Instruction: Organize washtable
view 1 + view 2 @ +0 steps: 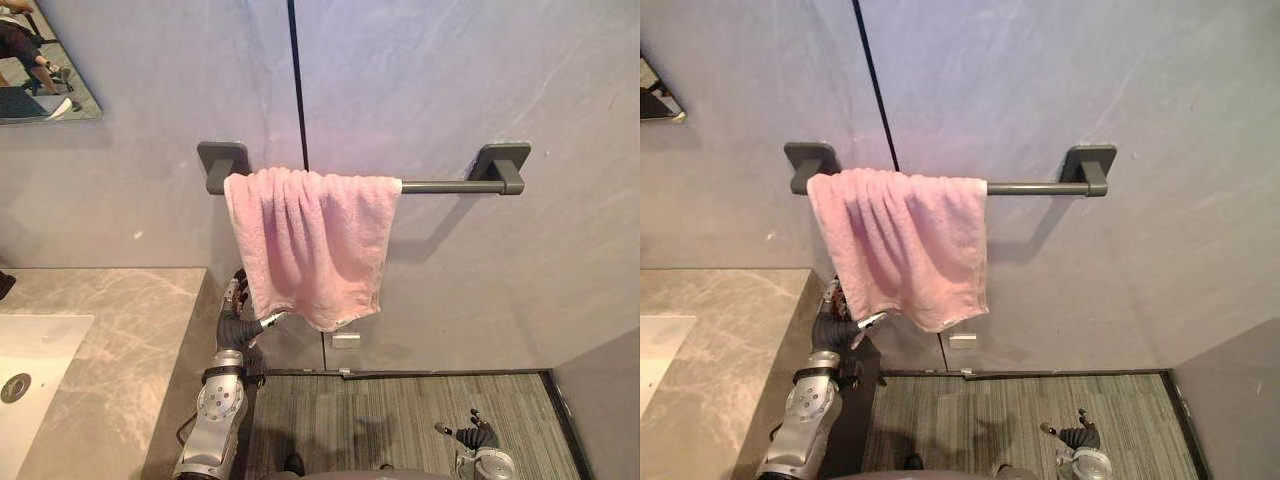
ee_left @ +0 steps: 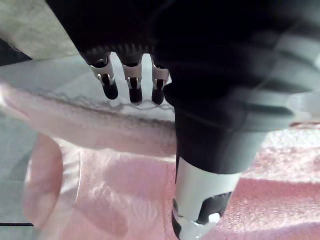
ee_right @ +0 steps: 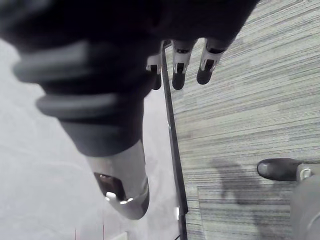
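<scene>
A fluffy pink cloth towel [image 1: 310,245] hangs folded over the left end of a dark grey wall-mounted towel bar [image 1: 450,186], its lower edge free above the striped grey carpet floor [image 1: 400,410]. The left hand [image 1: 236,315] is raised just beside the towel's lower left edge, next to the grey marble countertop [image 1: 120,330], fingers straight and thumb held apart, gripping nothing. The right hand [image 1: 478,437] hangs low over the floor, fingers relaxed and empty.
</scene>
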